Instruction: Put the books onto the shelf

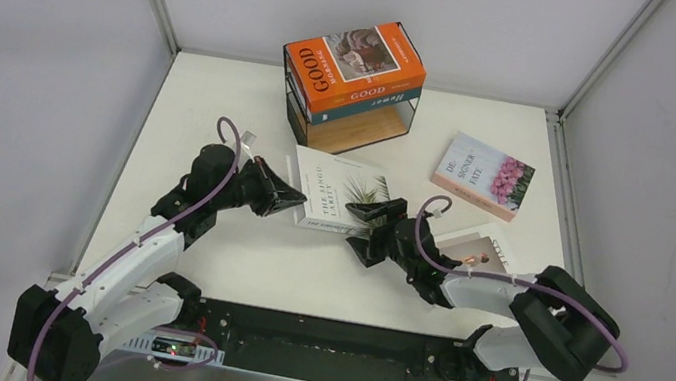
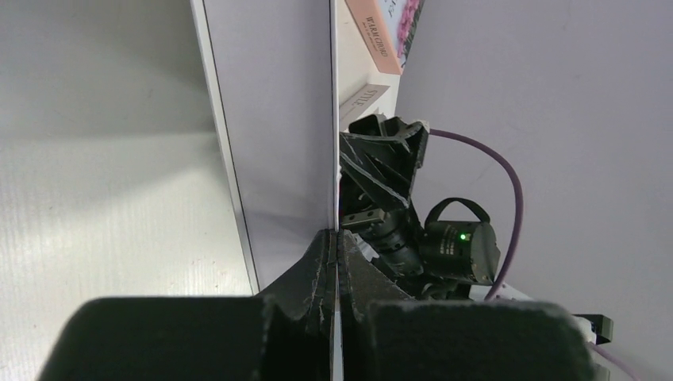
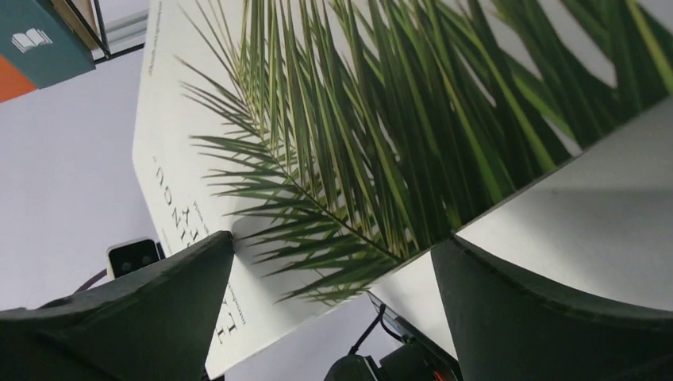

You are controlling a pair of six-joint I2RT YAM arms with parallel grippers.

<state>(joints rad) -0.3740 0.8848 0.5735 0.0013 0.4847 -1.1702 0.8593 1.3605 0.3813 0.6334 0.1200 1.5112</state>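
Observation:
The white palm-leaf book (image 1: 339,191) lies mid-table, tilted, between my two grippers. My left gripper (image 1: 297,203) is shut on the thin white left edge of that book (image 2: 333,119), the jaws pressed flat against it (image 2: 334,246). My right gripper (image 1: 376,214) is open at the book's right side, and the palm-leaf cover (image 3: 317,119) fills the space beyond its spread fingers (image 3: 333,270). The orange book (image 1: 358,64) lies on top of the wire shelf (image 1: 298,109), with the teal book (image 1: 383,96) under it. The pink-flower book (image 1: 484,175) and the STYLE book (image 1: 485,245) lie at the right.
The STYLE book is partly under my right arm (image 1: 500,296). White enclosure walls stand close behind the shelf and along both table sides. The shelf's lower wooden board (image 1: 353,127) holds nothing.

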